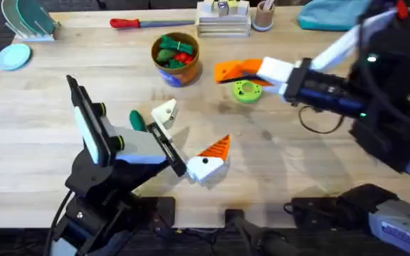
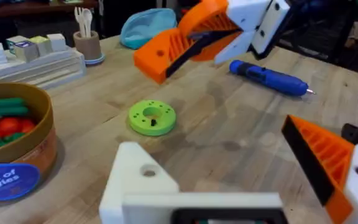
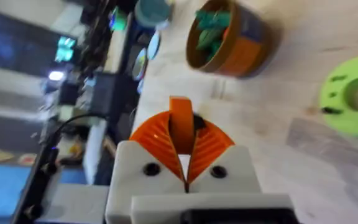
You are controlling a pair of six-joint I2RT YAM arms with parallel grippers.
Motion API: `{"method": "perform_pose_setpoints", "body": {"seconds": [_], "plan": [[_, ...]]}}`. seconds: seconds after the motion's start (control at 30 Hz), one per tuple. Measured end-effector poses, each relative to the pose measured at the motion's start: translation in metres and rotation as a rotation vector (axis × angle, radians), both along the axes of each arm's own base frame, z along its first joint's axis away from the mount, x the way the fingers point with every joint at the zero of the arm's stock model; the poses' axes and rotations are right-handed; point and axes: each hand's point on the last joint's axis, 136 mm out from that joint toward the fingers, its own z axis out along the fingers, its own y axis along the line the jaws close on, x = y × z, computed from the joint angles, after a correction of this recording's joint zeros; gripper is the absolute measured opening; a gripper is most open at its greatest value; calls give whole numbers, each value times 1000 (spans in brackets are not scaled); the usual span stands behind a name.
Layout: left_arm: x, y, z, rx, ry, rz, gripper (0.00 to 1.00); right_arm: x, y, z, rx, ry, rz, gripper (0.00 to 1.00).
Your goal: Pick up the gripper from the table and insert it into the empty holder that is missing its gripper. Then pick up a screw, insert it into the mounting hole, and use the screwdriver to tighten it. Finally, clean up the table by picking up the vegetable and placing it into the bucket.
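Gripper sits clenched in the right tool; left tool spread wide.

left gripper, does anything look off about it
Yes. One finger of the left gripper is a bare white holder with an empty screw hole and no orange ribbed tip; its other finger has one. The right gripper pinches a loose orange gripper tip.
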Motion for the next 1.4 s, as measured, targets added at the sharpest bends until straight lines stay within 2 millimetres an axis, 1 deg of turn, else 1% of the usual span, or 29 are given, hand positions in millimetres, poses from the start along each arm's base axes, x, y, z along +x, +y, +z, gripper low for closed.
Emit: {"method": "perform_pose_setpoints", "body": {"seconds": [0.1, 0.23, 0.33, 0.47, 0.57, 0.73, 0.93, 1.17, 1.4], "plan": [[0, 0, 0, 0, 0, 0, 993, -3, 19, -7, 57, 60, 84, 9], [0, 0, 0, 0, 0, 0, 993, -4, 36, -17, 124, 137, 174, 9], [0, 0, 0, 0, 0, 0, 993, -8, 44, -27, 158, 207, 232, 9], [0, 0, 0, 0, 0, 0, 993, -20, 51, -42, 182, 324, 309, 9], [0, 0, 0, 0, 0, 0, 993, -26, 53, -48, 195, 379, 346, 9], [0, 0, 0, 0, 0, 0, 993, -35, 57, -46, 208, 399, 393, 9], [0, 0, 0, 0, 0, 0, 993, -47, 68, -43, 206, 409, 448, 9], [0, 0, 0, 0, 0, 0, 993, -45, 73, -33, 210, 383, 464, 9], [0, 0, 0, 0, 0, 0, 993, -47, 77, -30, 210, 373, 476, 9]]}}
